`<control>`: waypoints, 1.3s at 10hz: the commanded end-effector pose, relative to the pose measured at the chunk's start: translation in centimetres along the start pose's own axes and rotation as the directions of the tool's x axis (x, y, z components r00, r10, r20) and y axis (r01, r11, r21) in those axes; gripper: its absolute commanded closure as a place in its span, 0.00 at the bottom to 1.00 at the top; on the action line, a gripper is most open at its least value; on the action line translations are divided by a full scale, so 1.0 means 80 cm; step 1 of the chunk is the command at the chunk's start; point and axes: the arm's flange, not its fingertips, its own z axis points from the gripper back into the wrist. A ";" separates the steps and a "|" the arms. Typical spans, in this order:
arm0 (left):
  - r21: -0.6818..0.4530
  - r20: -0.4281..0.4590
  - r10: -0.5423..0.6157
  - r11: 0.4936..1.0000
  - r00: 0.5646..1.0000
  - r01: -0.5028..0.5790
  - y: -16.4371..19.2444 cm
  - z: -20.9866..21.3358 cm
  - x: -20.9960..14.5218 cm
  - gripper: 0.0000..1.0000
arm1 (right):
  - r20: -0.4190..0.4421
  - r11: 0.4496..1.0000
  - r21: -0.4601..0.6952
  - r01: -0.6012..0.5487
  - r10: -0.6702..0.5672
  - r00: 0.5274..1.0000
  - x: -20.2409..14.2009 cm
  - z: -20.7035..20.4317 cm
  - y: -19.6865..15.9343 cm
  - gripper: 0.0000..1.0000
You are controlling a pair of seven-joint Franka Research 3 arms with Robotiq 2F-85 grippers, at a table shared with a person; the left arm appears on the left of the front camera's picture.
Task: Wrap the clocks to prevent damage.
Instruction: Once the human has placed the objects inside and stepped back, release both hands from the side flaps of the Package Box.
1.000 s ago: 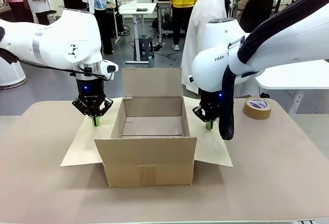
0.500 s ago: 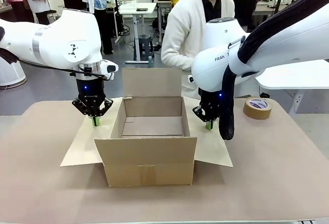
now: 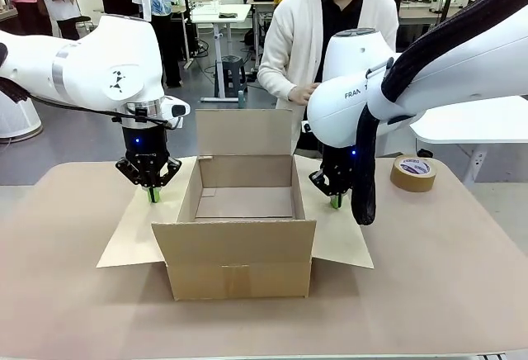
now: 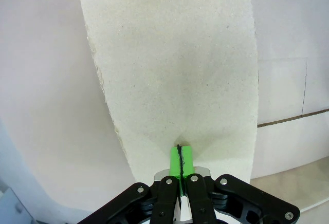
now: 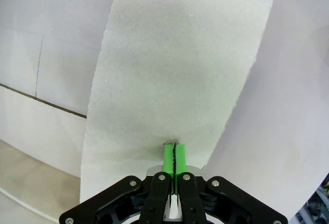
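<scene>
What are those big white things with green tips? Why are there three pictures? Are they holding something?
The big white things are two robot arms. Each ends in a gripper, a kind of hand with two green-tipped fingers. The large picture is taken from between the arms, looking across the table at a person in white. The other two pictures come from small cameras on the robot's wrists, looking along the fingers. On the table stand an open cardboard box, with nothing showing inside, and a roll of tape. The left gripper and the right gripper are both pinched shut and hold nothing. The left one's tip is down on the box's left flap, the right one's on the right flap.
</scene>
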 end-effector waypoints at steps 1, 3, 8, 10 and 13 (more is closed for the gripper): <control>0.008 -0.001 -0.003 1.000 1.000 0.003 0.001 -0.001 0.000 1.00 | 0.000 1.000 -0.002 -0.001 0.001 1.000 0.000 -0.001 0.000 0.99; 0.008 -0.001 -0.003 1.000 1.000 0.003 0.001 -0.001 0.000 1.00 | 0.000 1.000 -0.002 -0.001 0.001 1.000 0.000 -0.001 0.000 0.99; 0.008 -0.001 -0.003 1.000 1.000 0.003 0.001 -0.001 0.000 1.00 | 0.000 1.000 -0.002 -0.001 0.001 1.000 0.000 -0.001 0.000 0.99; 0.008 -0.001 -0.003 1.000 1.000 0.003 0.001 -0.001 0.000 1.00 | 0.000 1.000 -0.002 -0.001 0.001 1.000 0.000 -0.001 0.000 0.99; 0.008 -0.001 -0.003 1.000 1.000 0.003 0.001 -0.001 0.000 1.00 | 0.000 1.000 -0.002 -0.001 0.001 1.000 0.000 -0.001 0.000 0.99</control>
